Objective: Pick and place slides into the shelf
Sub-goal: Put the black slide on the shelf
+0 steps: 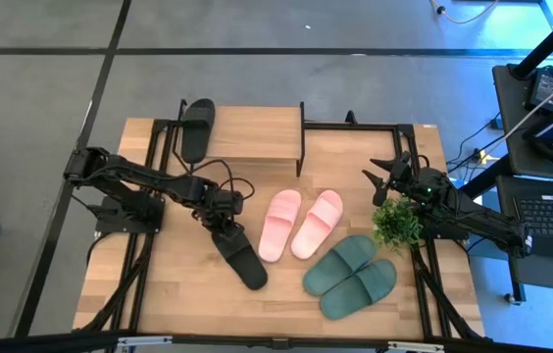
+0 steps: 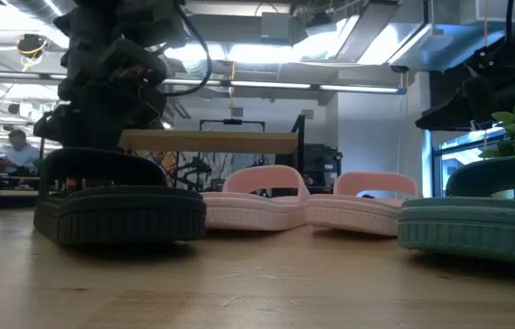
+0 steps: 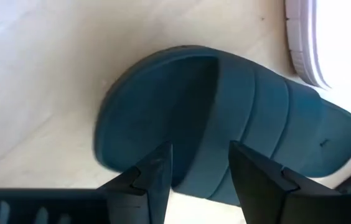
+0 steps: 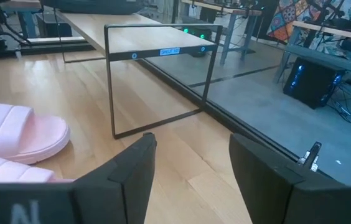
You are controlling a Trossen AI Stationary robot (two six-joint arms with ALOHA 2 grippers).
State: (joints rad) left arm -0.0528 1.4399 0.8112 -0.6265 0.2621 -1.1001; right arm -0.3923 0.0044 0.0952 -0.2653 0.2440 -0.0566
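Note:
A black slide point(image 1: 242, 260) lies flat on its sole on the table, left of the pink pair point(image 1: 299, 224). My left gripper point(image 1: 226, 227) hangs open right above it. In the left wrist view the open gripper point(image 3: 200, 152) straddles the edge of the slide's strap point(image 3: 269, 106). The second black slide point(image 1: 196, 127) lies on the shelf's point(image 1: 257, 132) wood top, at its left end. The green pair point(image 1: 350, 277) lies near the table's front right. My right gripper point(image 1: 386, 175) waits open above the table's right side, near the shelf's right end. My left gripper comes at the black slide point(image 3: 163, 106) from above, pointing down, one finger over the footbed and the other over the strap, at the strap's heel-side edge. The slide lies flat on the table point(image 2: 120, 206). Whether the fingers touch it I cannot tell.
A small green potted plant point(image 1: 394, 224) stands beside the right arm, just right of the pink and green slides. The shelf's black frame point(image 4: 157, 50) stands open below its plank. Bare wood shows at the table's front left point(image 1: 149, 284).

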